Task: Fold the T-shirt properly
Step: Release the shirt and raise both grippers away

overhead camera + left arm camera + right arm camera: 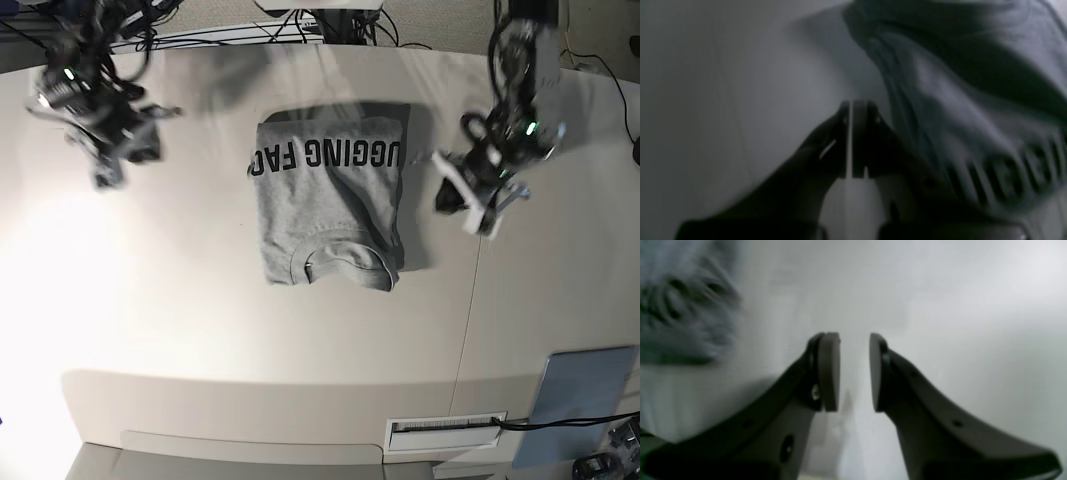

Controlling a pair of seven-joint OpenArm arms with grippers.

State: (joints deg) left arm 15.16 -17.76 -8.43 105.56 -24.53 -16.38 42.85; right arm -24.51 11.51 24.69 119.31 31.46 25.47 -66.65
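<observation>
The heather-grey T-shirt (pixel 330 210) lies folded into a narrow rectangle in the middle of the white table (pixel 200 300). Its neck is towards the front and its black lettering towards the back. My left gripper (pixel 450 192) hovers just off the shirt's right edge. In the left wrist view it (pixel 853 105) is shut on nothing, with the shirt's folds and lettering (pixel 973 100) beside it. My right gripper (pixel 105 172) is far off to the shirt's left. In the right wrist view it (pixel 855 340) is open and empty above bare table, with the blurred shirt (pixel 680 306) at upper left.
Cables (pixel 230 35) run along the table's back edge. A blue-grey pad (pixel 580 385) lies at the front right corner. A slot (pixel 445 432) sits in the front edge. A seam (pixel 470 300) crosses the table right of the shirt.
</observation>
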